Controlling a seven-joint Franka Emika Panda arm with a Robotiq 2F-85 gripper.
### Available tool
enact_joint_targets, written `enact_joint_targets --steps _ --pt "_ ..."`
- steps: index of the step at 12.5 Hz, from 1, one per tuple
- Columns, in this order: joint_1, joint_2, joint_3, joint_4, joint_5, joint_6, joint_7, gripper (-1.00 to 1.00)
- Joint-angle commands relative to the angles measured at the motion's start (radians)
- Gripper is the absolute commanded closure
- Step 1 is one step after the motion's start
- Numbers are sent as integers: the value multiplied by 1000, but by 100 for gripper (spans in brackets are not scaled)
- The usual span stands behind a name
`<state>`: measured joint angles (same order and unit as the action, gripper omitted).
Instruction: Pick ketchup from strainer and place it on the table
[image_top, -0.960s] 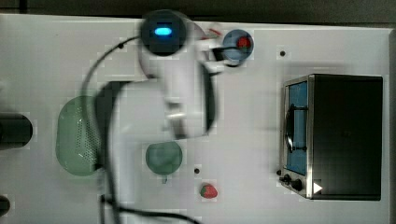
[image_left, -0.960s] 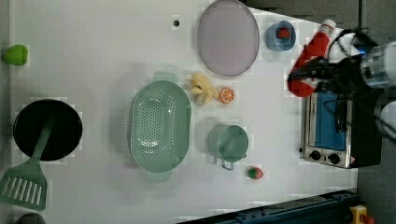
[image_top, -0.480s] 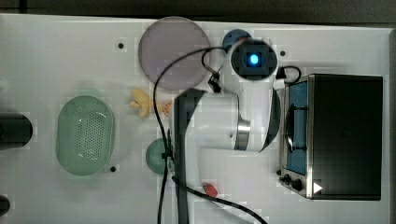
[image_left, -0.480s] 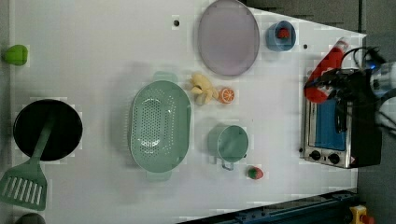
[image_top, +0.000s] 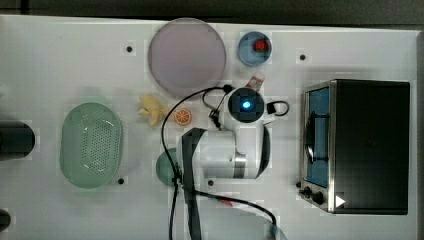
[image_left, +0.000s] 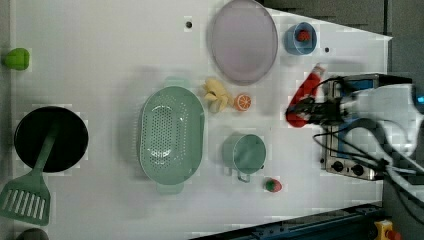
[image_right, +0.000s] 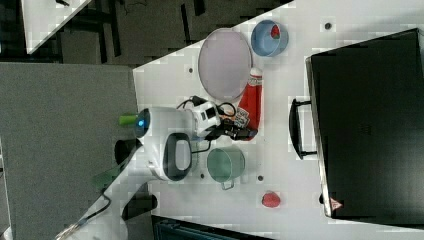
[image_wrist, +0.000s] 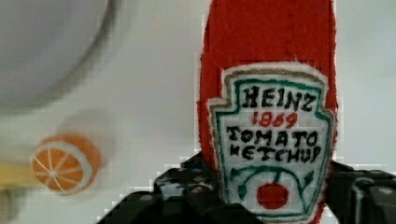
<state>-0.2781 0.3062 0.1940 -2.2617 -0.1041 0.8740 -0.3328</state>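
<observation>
The ketchup (image_wrist: 271, 93), a red bottle with a white Heinz label, sits between my gripper's (image_wrist: 268, 196) black fingers (image_wrist: 187, 186), which press on both sides of its base. In the right view the ketchup (image_right: 252, 102) lies lengthwise beside the plate, cap toward the blue bowl, with the gripper (image_right: 240, 131) on its lower end. The left view shows the ketchup (image_left: 305, 97) just off the oven's corner. I cannot tell whether it touches the table (image_top: 60, 65). The pale green strainer (image_top: 91, 145) stands empty at the top view's left.
The grey-lilac plate (image_top: 186, 56) and a blue bowl (image_top: 254, 48) holding a strawberry are close to the bottle. A toaster oven (image_top: 365, 145) fills the top view's right. Nearby are a green cup (image_left: 247, 152), banana (image_top: 151, 110), orange slice (image_top: 183, 116), loose strawberry (image_left: 272, 185) and black pan (image_left: 50, 137).
My gripper has carried the ketchup from by the oven's corner toward the left view's left and lower, to the space between plate and oven. The arm moved a short way in the top view.
</observation>
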Motion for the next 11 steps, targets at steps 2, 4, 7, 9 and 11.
enact_joint_targets --steps 2,4,7,9,11 --pt "22 44 5 -21 9 110 -48 -100" --pt "22 -1 10 -14 11 107 -49 -100" --pt "22 -134 18 30 16 68 -45 -100" --pt "23 -219 22 89 18 -57 -27 -100" --pt "24 -280 24 177 19 -246 43 -100"
